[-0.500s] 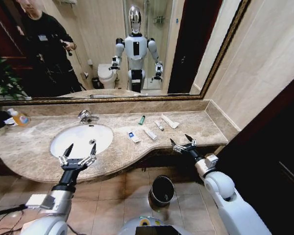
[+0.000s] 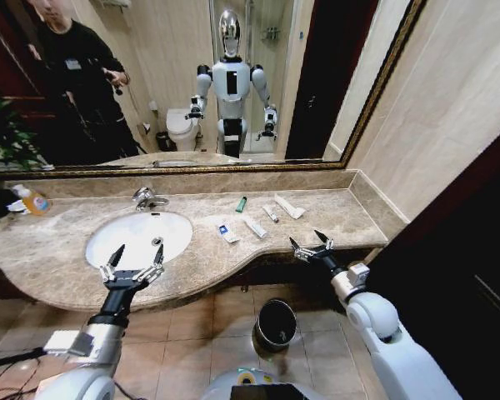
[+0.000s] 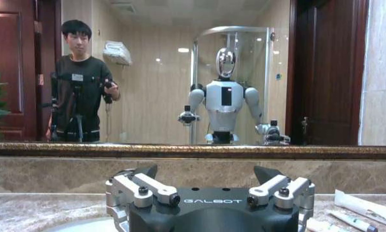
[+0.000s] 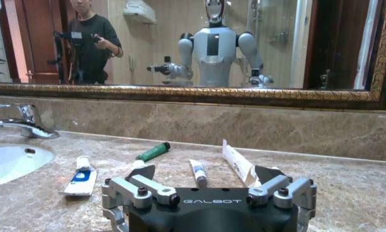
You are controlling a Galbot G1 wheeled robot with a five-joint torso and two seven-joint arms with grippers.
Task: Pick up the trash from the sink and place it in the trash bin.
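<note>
head view: both end effectors, left (image 2: 135, 260) and right (image 2: 311, 242), gape empty; trash bin (image 2: 276, 322) in full view on the floor in front of the counter.

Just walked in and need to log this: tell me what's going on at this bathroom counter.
A two-armed robot faces a marble vanity, nothing picked up yet. Its left gripper hangs open at the front rim of the sink; its right gripper is open at the counter's front edge. The trash is on the counter beside the basin: a green tube, white tubes and a blue-marked packet. The trash bin stands on the floor below.
</note>
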